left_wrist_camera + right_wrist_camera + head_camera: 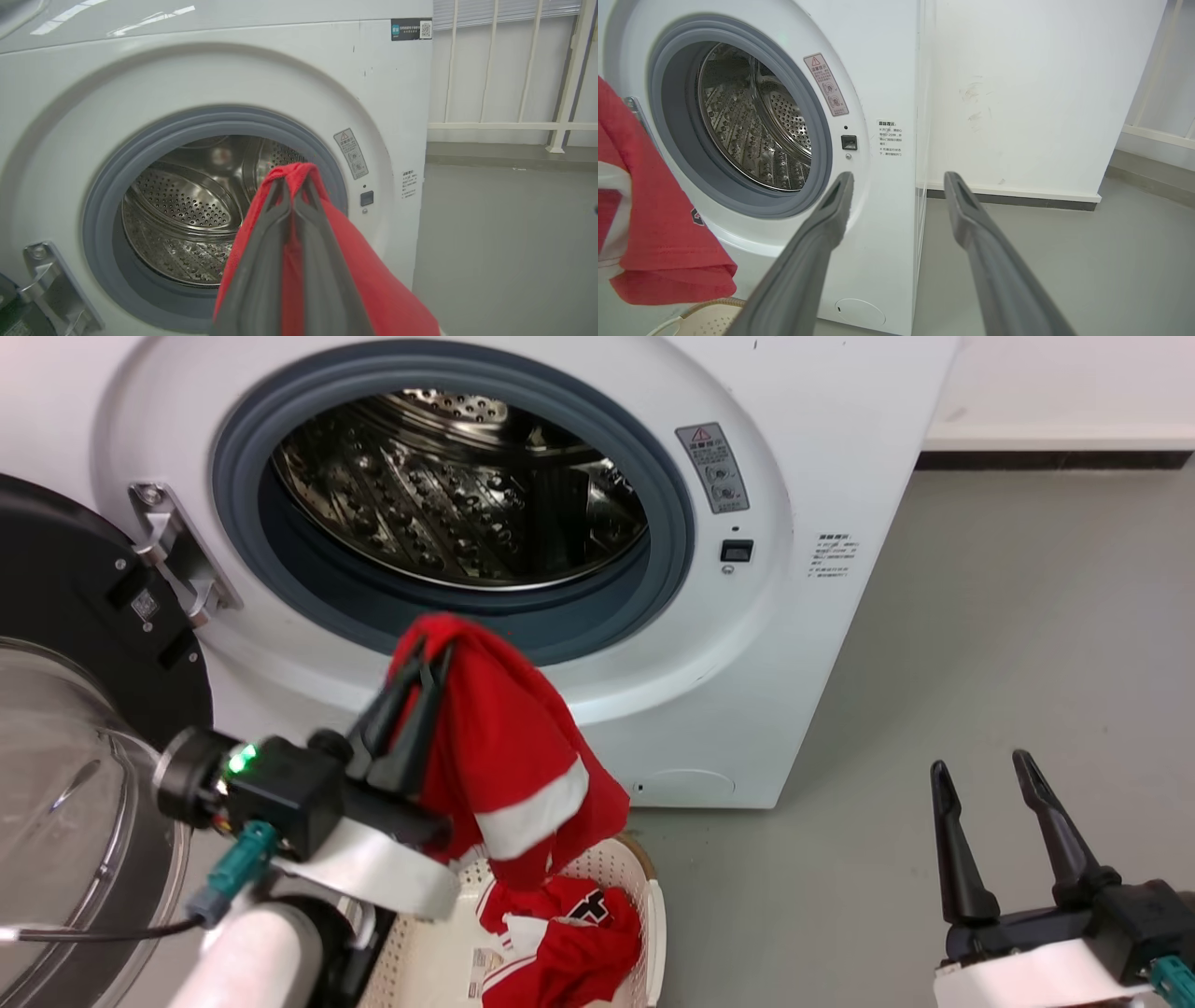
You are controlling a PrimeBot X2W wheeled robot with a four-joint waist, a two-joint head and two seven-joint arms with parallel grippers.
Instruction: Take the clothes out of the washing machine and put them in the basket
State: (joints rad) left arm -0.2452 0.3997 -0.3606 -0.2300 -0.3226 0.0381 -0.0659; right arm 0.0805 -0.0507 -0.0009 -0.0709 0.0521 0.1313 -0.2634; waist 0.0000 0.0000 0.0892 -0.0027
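Right now my left gripper (432, 651) has its fingers pressed together on a red garment (509, 756), pinching it at its top fold in front of the washing machine (803, 644), just below the grey door ring (672, 513). The cloth hangs down from the fingers, a white band across it, over the basket (656, 915) that sits on the floor just before the machine's base. Inside the basket lies another red garment (569, 952) with white trim and a black-and-white mark, beside a paper label (488, 963). Through the ring, the drum (448, 495) shows perforated steel walls. The machine's glass door (65, 803) stands swung open on its hinge side. My right gripper (980, 765) hovers off the machine's right front corner, fingers spread apart above the grey floor (1027, 644).
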